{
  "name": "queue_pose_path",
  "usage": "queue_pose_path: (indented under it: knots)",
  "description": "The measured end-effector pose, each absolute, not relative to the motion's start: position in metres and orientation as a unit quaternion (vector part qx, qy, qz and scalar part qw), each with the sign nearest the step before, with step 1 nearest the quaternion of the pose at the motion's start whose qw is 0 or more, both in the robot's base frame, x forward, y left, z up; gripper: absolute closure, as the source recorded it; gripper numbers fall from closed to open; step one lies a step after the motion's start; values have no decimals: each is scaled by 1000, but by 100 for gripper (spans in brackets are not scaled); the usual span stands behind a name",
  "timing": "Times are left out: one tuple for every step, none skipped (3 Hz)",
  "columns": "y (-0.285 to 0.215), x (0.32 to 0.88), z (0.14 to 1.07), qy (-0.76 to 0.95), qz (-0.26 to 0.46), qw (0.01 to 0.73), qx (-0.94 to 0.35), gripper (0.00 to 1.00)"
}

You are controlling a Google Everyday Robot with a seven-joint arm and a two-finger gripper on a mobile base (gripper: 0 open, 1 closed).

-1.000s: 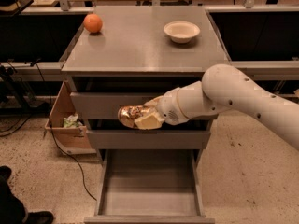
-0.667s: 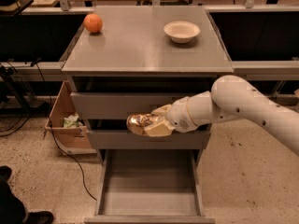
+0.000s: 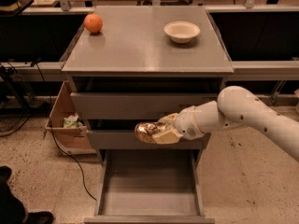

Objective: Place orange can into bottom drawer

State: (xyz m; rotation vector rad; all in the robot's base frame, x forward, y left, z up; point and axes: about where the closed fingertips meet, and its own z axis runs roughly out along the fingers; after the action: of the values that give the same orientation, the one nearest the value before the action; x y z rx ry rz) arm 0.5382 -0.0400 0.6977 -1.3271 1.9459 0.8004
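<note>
Since a second ago we are carrying our load lower and slightly to the right: our smooth white arm [image 3: 243, 115] is reaching in from the right edge lower than before, and the jaws are now hanging level with the middle drawer rather than above it. The jaws are closed on the small metal orange can [image 3: 145, 130], its gold-toned patterned side catching the light. We are holding it roughly sideways, with the cream fingers [image 3: 167, 134] wrapping its right part while its left end is sticking out free. Can and jaws are hovering just in front of the shut grey middle drawer [image 3: 112, 139], above the rear part of the deep grey metal bottom drawer [image 3: 149, 197], which is standing pulled out toward us with its flat floor showing; the can is not touching that floor. Higher up, the shallow grey top drawer [image 3: 140, 105] is sitting closed under the flat grey metal worktop [image 3: 140, 50]. On that worktop a smooth round orange fruit [image 3: 93, 23] is resting near the back left corner, and a shallow cream bowl [image 3: 181, 31] is resting toward the back right, well apart from it. Left of the cabinet an open brown cardboard box [image 3: 60, 120] is sitting on the speckled floor [image 3: 243, 185], with a thin black cable [image 3: 70, 160] trailing past it.
</note>
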Motion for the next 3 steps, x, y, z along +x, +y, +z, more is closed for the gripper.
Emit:
queue_pose_path:
  knots:
    - [-52,539,664,740,292,325,-512,100]
    - [-79,544,609,737,278,331,-521,100]
    - [-103,552,548,726,275,329,-538,100]
